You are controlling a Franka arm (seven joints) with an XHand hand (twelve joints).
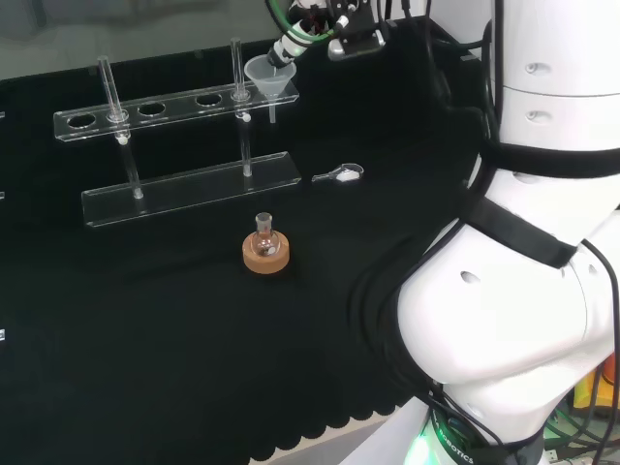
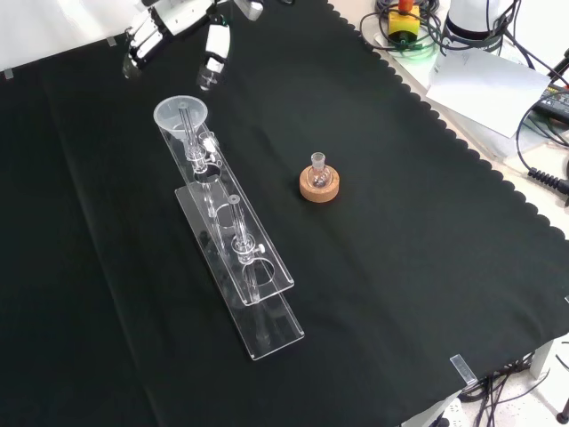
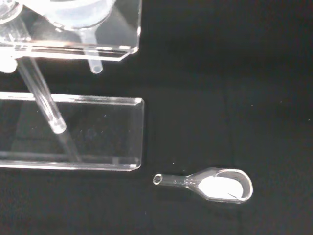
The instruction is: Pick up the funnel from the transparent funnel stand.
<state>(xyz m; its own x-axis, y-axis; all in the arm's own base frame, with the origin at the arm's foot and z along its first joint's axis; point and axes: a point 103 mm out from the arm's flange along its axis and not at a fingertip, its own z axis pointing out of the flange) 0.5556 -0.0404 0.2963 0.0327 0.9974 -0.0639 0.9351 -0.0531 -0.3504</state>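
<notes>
A clear funnel (image 1: 271, 79) sits upright in the end hole of the transparent stand (image 1: 145, 108), at the stand's right end in the head view. In the front view the funnel (image 2: 180, 113) stands at the far end of the stand (image 2: 242, 260). The hand (image 1: 289, 46) hovers just above and to the right of the funnel's rim, apart from it. In the front view the hand (image 2: 216, 46) hangs beyond the funnel with its fingers spread and straight, holding nothing. The wrist view looks down past the funnel's stem (image 3: 95, 66) and the stand's base plate (image 3: 98, 132).
A small round flask on a cork ring (image 1: 263, 252) stands in front of the stand, also seen in the front view (image 2: 318, 181). A glass scoop with white powder (image 1: 341, 174) lies on the cloth by the base's right end (image 3: 215, 183). Cables and paper lie past the cloth's edge (image 2: 480, 71).
</notes>
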